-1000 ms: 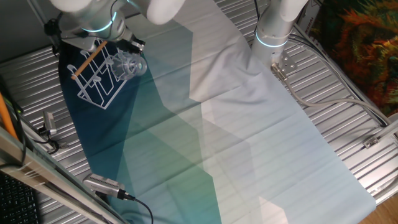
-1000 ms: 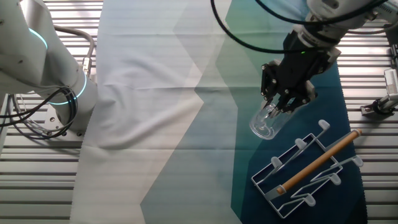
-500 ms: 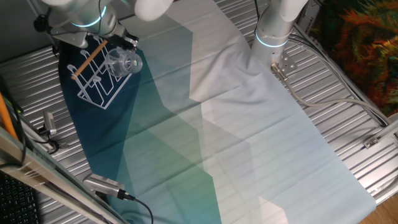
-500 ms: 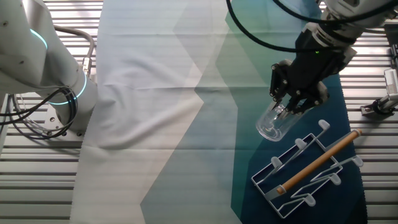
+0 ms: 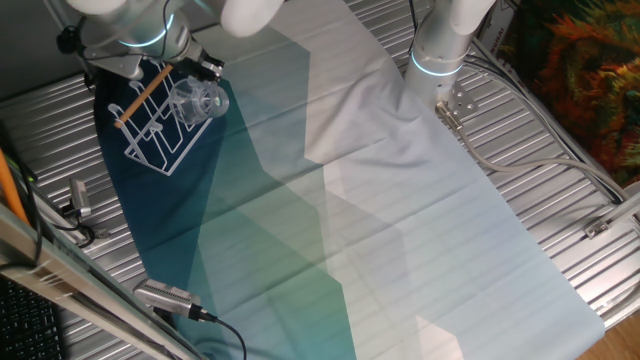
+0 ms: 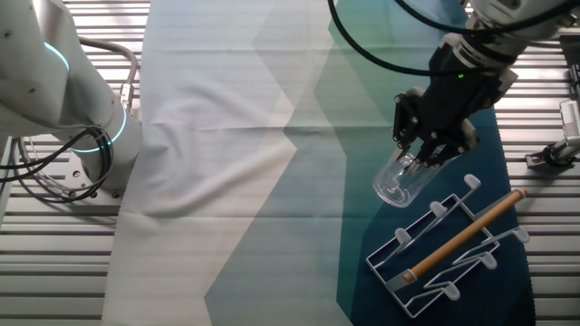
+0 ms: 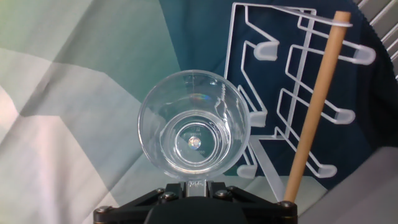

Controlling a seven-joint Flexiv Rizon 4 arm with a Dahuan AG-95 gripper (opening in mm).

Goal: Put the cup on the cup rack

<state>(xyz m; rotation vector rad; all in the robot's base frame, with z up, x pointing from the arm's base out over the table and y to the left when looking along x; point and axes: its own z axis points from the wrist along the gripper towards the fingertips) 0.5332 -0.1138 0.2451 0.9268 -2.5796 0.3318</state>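
Carried nearer the cup rack (image 6: 449, 254), the cup (image 6: 399, 181) is now hanging tilted just beside its near pegs; fingers (image 6: 426, 149) are clamping the cup, positioning it for hanging.

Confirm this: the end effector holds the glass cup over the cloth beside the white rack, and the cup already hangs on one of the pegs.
Not quite. The end effector does hold the glass cup over the cloth beside the white rack, but the cup is not on any peg yet; the other fixed view shows it tilted in the air, apart from the rack.
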